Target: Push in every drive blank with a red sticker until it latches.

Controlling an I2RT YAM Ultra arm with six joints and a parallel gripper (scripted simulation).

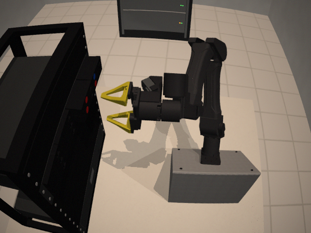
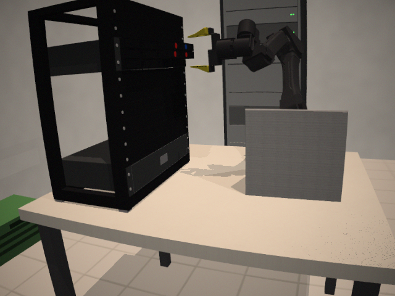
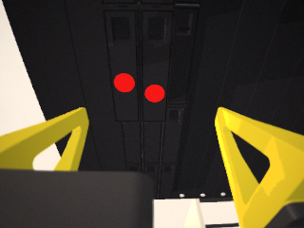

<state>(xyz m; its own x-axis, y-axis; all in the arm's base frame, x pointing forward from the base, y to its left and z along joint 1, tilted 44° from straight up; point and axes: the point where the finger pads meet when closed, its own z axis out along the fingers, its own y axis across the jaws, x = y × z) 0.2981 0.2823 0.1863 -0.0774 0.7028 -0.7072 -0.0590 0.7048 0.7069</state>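
The black rack (image 1: 47, 120) stands at the table's left; it also shows in the exterior view (image 2: 111, 102). High on its front are drive blanks with round stickers. Two blanks with red stickers (image 1: 86, 104) sit side by side and fill the middle of the wrist view (image 3: 139, 87). Beside them a pair sticks out further, one with a blue sticker (image 1: 94, 75) and one with a red sticker (image 1: 95, 83); this pair shows in the exterior view (image 2: 186, 50). My gripper (image 1: 104, 106) is open and empty, its yellow fingers level and close in front of the rack (image 3: 152, 111), touching nothing.
My arm stands on a grey pedestal (image 1: 213, 175) (image 2: 295, 153) at the table's right. A tall server cabinet (image 1: 154, 18) stands on the floor behind the table. A green box (image 2: 12, 222) lies on the floor beyond the table's left edge.
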